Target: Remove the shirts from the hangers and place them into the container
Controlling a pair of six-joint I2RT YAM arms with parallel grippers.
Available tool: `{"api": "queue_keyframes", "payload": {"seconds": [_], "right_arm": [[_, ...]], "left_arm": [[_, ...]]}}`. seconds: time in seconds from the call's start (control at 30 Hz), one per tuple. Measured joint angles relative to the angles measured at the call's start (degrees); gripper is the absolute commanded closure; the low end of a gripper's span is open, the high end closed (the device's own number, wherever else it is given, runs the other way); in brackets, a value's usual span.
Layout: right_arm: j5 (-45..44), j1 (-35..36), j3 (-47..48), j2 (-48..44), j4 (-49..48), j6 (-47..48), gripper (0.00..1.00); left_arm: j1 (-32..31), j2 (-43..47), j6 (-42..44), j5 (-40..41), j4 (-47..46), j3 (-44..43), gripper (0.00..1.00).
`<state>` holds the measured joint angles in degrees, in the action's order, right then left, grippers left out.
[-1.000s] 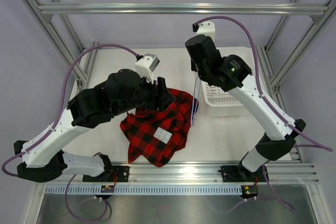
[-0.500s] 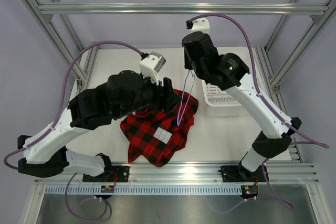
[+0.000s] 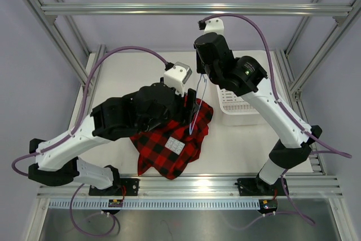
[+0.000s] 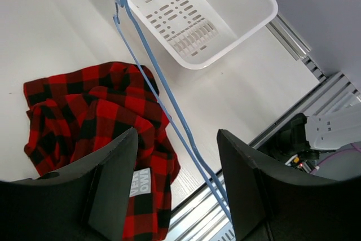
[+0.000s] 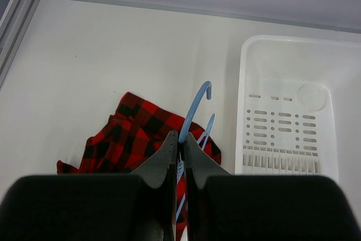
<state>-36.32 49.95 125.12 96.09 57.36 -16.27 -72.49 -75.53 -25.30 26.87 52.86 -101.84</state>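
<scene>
A white table (image 3: 130,66) sits inside a frame of grey aluminium bars: one crossbar (image 3: 192,8) runs overhead at the far side, and slanted posts (image 3: 56,32) rise at the left and right. A grooved rail (image 3: 225,183) edges the near side, with a slotted strip (image 3: 169,202) just below it.
</scene>
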Motion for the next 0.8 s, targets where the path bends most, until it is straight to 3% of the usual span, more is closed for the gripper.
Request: {"api": "queue_keyframes", "payload": {"seconds": [0.43, 0.8], "right_arm": [[-0.31, 1.55, 1.42, 0.02, 1.29, 0.02, 1.0], [-1.6, 2.08, 1.97, 0.55, 2.19, 0.02, 1.0]], "left_arm": [[-0.7, -3.19, -0.22, 4.68, 1.68, 0.0, 0.42], [-1.44, -3.37, -1.6, 6.19, 1.73, 0.0, 0.78]]}}
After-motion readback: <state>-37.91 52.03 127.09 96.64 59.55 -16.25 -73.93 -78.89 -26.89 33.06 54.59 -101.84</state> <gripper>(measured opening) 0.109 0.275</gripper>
